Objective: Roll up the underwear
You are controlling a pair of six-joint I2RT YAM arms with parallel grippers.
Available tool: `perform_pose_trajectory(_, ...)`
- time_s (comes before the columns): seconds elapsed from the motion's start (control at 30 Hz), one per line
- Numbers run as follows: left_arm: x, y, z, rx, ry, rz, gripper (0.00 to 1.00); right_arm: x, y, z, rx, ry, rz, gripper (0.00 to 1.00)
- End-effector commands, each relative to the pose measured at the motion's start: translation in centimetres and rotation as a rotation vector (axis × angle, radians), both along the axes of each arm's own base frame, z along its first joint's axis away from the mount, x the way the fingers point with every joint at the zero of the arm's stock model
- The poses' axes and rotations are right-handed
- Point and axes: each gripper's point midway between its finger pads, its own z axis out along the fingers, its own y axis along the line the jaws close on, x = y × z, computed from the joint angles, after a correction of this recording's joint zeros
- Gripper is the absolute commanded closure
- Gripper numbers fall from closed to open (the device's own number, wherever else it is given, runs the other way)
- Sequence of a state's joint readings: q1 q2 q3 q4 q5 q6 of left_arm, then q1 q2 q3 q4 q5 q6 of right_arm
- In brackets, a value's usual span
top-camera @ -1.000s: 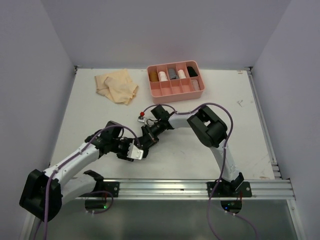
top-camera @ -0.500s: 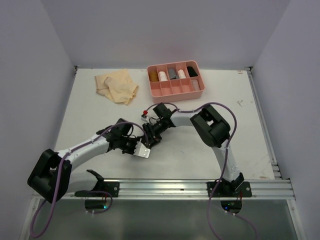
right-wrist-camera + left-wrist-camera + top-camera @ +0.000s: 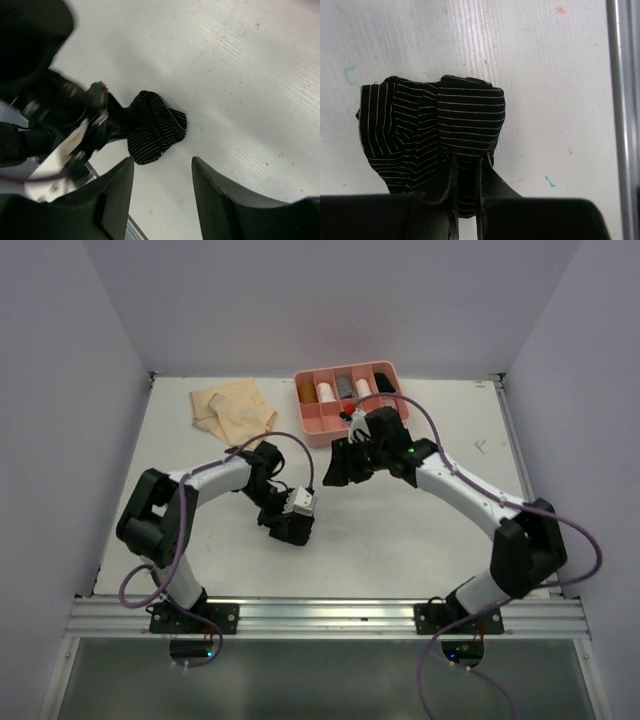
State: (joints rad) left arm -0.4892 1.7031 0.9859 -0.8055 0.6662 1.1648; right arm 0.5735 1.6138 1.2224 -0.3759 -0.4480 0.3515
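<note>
The black underwear [image 3: 437, 122], with thin white stripes, lies bunched on the white table. My left gripper [image 3: 467, 175] is shut on its near edge; a fold of the cloth sits between the jaws. In the top view the left gripper [image 3: 291, 524] is low at the table's middle, with the black cloth under it. My right gripper [image 3: 335, 472] is open, empty and raised above the cloth, which also shows in the right wrist view [image 3: 157, 127] beyond the fingers [image 3: 117, 192]. The pale tan underwear [image 3: 235, 410] lies flat at the back left. I cannot make out the dusty pink garment.
A pink plastic divided tray [image 3: 345, 420] stands at the back centre with several rolled items in its compartments, just behind the right wrist. A metal rail [image 3: 330, 615] runs along the near edge. Walls close in the left, right and back sides.
My right gripper has come off the black cloth and risen back towards the tray. My left gripper has shifted right and farther in, and now holds the cloth.
</note>
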Motion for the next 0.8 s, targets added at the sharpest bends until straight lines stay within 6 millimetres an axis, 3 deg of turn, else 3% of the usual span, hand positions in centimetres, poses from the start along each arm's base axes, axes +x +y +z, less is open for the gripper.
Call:
perform_pose_trajectory(0.0,-3.8,3.8,-4.3,0.241,0.317,0.027,1.00,-1.9,-2.3,1.4,-0.060,-0.155,0.017,0.49)
perform_pose_trajectory(0.03,-3.8,3.6,-4.1,0.243,0.361,0.034,1.00,-3.0,-2.7,2.5,-0.041,-0.193,0.036,0.50)
perform_pose_trajectory(0.17,-1.9,3.4,-6.1,0.283,0.455,0.036,1.00,-5.9,-2.5,3.1,-0.102,-0.300,0.149,0.50)
perform_pose_trajectory(0.2,-0.9,3.0,-5.9,0.269,0.462,0.042,0.99,-7.2,-1.3,3.1,-0.117,-0.324,0.211,0.49)
perform_pose_trajectory(0.33,0.2,2.7,-7.2,0.277,0.553,0.064,0.94,-8.3,1.1,0.0,-0.285,-0.411,0.375,0.44)
perform_pose_trajectory(0.57,0.6,2.6,-7.8,0.277,0.591,0.086,0.92,-9.8,7.3,-2.8,-0.338,-0.627,0.585,0.35)
perform_pose_trajectory(0.77,0.5,2.6,-7.9,0.280,0.594,0.091,0.90,-10.7,9.6,-5.3,-0.350,-0.669,0.689,0.35)
